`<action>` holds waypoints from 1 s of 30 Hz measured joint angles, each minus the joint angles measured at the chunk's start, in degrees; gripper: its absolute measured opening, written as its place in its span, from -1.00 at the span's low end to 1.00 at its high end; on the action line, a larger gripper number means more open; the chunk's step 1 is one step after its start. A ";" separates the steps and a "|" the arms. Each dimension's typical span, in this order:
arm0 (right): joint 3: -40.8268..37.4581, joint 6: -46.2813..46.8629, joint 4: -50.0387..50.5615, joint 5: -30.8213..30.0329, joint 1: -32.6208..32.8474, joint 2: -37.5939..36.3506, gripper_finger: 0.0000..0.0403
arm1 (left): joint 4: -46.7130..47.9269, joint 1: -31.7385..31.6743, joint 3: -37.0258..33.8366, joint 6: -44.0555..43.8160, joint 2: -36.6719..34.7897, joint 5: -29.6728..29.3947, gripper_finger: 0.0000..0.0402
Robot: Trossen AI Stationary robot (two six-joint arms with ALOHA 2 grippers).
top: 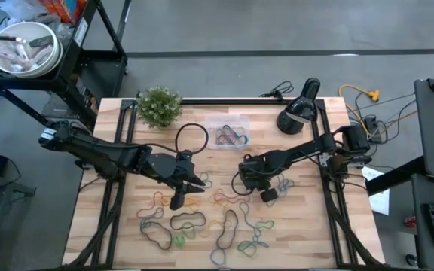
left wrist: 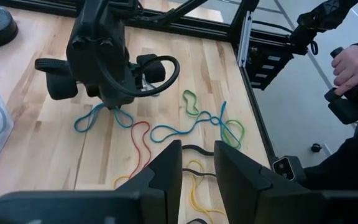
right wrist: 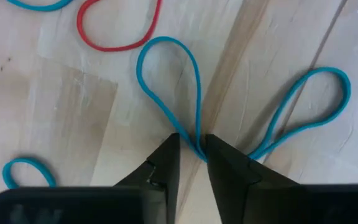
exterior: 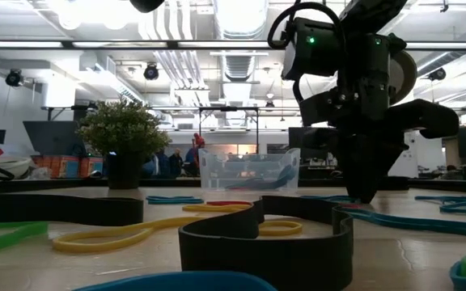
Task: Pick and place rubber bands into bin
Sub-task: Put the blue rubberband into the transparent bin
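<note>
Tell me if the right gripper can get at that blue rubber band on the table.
Probably yes: the right gripper is already down over the blue rubber band, fingertips either side of its pinched middle, nothing between.

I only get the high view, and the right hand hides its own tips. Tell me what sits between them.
Observer: In the right wrist view, the right hand straddles the narrow middle of a blue band. A slim gap shows between the fingers.
Operator: Give me its height.
Observer: The low view puts its tips right down at the table.
Operator: Now report the left hand.
Observer: In the left wrist view, the left hand is open, with nothing held between its fingers.
</note>
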State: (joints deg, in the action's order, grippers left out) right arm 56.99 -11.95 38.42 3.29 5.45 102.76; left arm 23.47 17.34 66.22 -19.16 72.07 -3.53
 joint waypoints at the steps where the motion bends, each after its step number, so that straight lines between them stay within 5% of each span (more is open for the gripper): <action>1: -0.04 0.45 0.13 -0.02 0.00 0.00 -0.70 | -0.01 0.01 0.00 0.00 0.00 0.00 -0.61; 12: -0.22 2.83 0.58 -0.02 0.02 0.11 -0.94 | -0.01 0.04 0.00 0.02 0.00 0.00 -0.61; 30: 4.32 7.86 1.17 -0.68 -0.02 -5.61 -0.96 | -0.25 0.04 0.00 0.39 0.00 0.00 -0.61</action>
State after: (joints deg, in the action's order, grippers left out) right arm 61.31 -4.09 39.59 2.60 5.43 97.15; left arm 23.22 17.39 66.22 -18.76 72.07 -3.53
